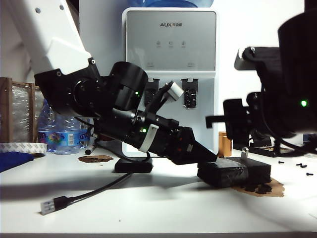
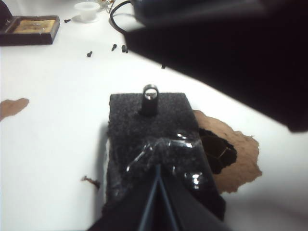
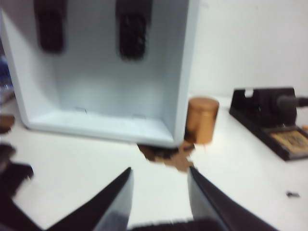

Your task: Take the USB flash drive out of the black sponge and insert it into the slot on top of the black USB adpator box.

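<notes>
On the black sponge [image 2: 149, 139] rests the left gripper [image 2: 158, 192], pressed together; the right gripper [image 3: 159, 192] hangs spread, empty.

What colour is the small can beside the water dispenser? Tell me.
Copper-orange can; the right wrist view shows it best.

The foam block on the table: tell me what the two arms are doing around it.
The left gripper rests, jaws shut, on the taped end of the sponge, holding nothing. The flash drive stands upright in the sponge's far end, loop up, untouched. The right gripper hangs above the table, jaws open and empty, facing the water dispenser. The adaptor box sits left of the sponge, apart from both grippers.
</notes>
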You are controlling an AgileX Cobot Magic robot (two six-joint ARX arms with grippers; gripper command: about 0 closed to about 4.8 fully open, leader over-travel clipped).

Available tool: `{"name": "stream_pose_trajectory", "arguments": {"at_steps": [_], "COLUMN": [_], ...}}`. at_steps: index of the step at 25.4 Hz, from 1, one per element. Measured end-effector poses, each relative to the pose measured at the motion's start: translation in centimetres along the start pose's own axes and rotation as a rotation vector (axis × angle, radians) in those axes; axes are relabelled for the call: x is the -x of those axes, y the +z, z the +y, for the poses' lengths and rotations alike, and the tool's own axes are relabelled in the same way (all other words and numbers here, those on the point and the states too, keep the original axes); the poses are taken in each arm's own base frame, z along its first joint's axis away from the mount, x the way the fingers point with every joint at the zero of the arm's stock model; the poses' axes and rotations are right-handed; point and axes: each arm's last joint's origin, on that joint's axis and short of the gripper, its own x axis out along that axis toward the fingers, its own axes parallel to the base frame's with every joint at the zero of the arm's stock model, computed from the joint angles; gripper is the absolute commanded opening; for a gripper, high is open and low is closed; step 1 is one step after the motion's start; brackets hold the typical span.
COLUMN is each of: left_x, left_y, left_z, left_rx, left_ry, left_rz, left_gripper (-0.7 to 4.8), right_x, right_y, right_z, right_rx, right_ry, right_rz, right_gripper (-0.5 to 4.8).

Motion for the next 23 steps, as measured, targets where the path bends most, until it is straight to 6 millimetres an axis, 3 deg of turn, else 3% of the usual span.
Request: {"name": "stream_pose_trajectory", "arguments": {"at_steps": [6,15,23], "left_x": [-0.2,-0.2,-0.2], "left_y": [0.1,-0.1,-0.1], "left_z": [-0.3,-0.3,-0.3], "left_rx": [-0.007,0.005,0.010], "left_ry": [-0.008,-0.008,-0.009], "left_rz": [-0.005,0.010,0.016], "left_gripper": [-0.04,-0.04,-0.04], "right_x": [0.8,-0.4,-1.4], "right_y": [-1.9,-3.5,-3.8], "right_z": [-2.1,-1.6,-1.6], "right_rx": [-0.037,-0.022,-0.013], "right_ry": [-0.045,0.089,0.091], "right_rz": [0.087,0.142,0.141], "right_gripper": [1.88,1.88,1.87]}}
